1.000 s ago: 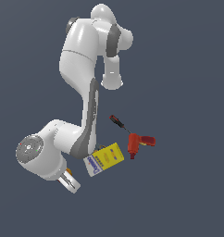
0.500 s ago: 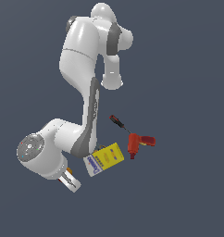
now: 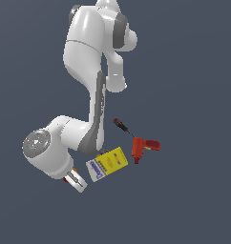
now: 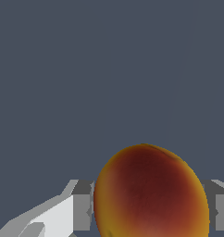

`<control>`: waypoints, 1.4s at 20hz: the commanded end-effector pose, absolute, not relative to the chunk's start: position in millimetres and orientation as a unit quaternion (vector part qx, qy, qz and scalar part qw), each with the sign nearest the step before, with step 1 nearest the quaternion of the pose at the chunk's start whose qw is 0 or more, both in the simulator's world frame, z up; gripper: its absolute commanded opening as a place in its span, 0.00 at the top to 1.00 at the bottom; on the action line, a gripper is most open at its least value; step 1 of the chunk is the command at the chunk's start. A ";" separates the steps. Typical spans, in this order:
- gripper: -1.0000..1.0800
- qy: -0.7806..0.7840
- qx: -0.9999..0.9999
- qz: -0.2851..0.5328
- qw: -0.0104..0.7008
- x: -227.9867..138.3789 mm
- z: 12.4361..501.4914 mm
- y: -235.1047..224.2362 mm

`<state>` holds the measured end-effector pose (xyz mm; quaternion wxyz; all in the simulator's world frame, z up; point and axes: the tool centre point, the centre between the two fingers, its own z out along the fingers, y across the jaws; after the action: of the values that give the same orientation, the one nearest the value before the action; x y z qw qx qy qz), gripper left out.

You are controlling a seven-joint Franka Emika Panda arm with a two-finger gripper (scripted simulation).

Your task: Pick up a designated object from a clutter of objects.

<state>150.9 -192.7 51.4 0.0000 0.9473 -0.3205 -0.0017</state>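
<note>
Gripper point(image 4: 148, 213): fingers point(image 4: 84, 210) sit on either side of the orange-red ball point(image 4: 151, 194), close against it or touching. Judged clenched on the ball; actual pad contact falls at the frame edge, so grip depth unconfirmed.

Ball location: between the fingers in the wrist view. In the exterior view only a red-orange sliver shows at the gripper, low on the exterior view's left, beside the yellow-and-white box point(image 3: 108, 163).

Rest of the clutter: red power drill point(image 3: 142, 147) and red-and-black-handled screwdriver point(image 3: 121, 125) lie apart, toward the exterior view's right.

Risks:
- round, smooth ball could roll or squirt out if pinched off its widest line
- wrist is close to the box; a careless move could knock it

Hidden: fingertips cropped; ball underside unseen; no thin grey tool made out
</note>
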 end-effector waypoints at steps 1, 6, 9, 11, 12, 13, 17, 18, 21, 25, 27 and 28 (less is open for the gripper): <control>1.00 -0.320 0.947 -0.001 0.000 144.9 59.7 -186.0; 1.00 -0.320 0.947 -0.001 0.000 127.6 78.6 -168.5; 1.00 -0.320 0.947 -0.001 0.000 115.8 91.4 -156.6; 1.00 -0.320 0.947 -0.001 -0.001 107.4 100.6 -148.1; 1.00 -0.320 0.947 -0.001 -0.001 103.1 105.4 -143.7; 1.00 -0.320 0.947 -0.001 -0.001 98.6 110.3 -139.2; 1.00 -0.320 0.947 -0.001 -0.001 79.5 131.4 -119.8; 1.00 -0.320 0.947 -0.001 -0.001 74.4 137.1 -114.6; 1.00 -0.320 0.947 -0.001 -0.001 58.9 154.2 -98.9; 1.00 -0.320 0.947 -0.001 -0.001 38.1 177.5 -77.8; 1.00 -0.320 0.947 -0.001 -0.001 27.6 189.3 -67.2; 1.00 -0.320 0.948 0.000 -0.001 22.4 195.4 -61.6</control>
<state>30.5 -69.9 185.7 -0.0009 0.9475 -0.3199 -0.0013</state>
